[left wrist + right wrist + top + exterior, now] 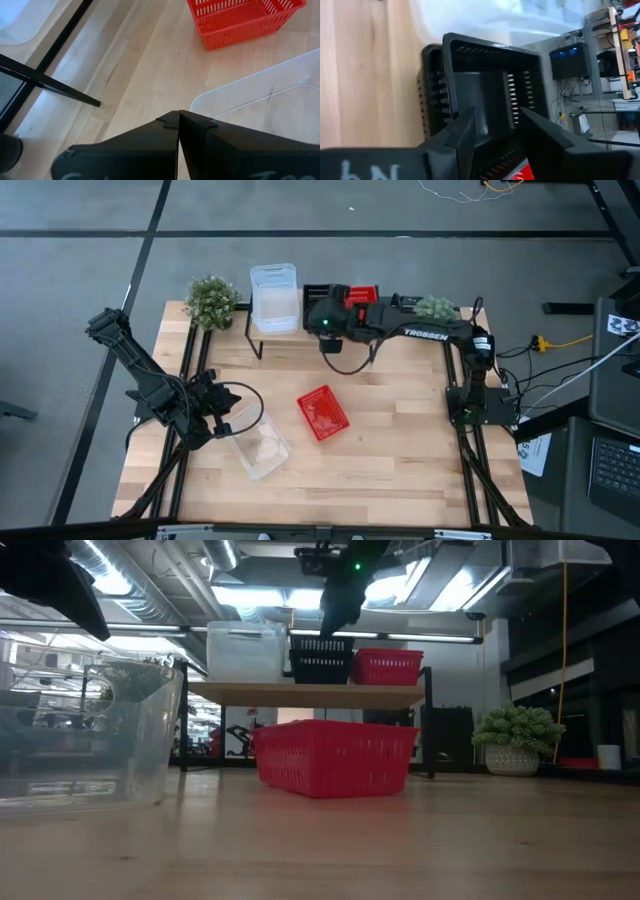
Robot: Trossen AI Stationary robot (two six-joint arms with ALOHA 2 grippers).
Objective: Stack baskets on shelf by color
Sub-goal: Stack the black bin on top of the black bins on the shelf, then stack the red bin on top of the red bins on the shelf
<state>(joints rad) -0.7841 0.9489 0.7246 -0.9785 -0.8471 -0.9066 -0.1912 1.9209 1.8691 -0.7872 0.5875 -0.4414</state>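
Two arms: I see right pincer (495,132) partly open, holding nothing, above black basket (485,95) on shelf (300,693)
Left pincer (178,135): closed empty, nearer clear basket (255,442)

A red mesh basket (323,413) lies on the pale wood-grain tabletop (400,440). On the light-wood shelf (300,692) stand clear (245,652), black mesh (322,660) and red (387,667) baskets. Both claws seem black.
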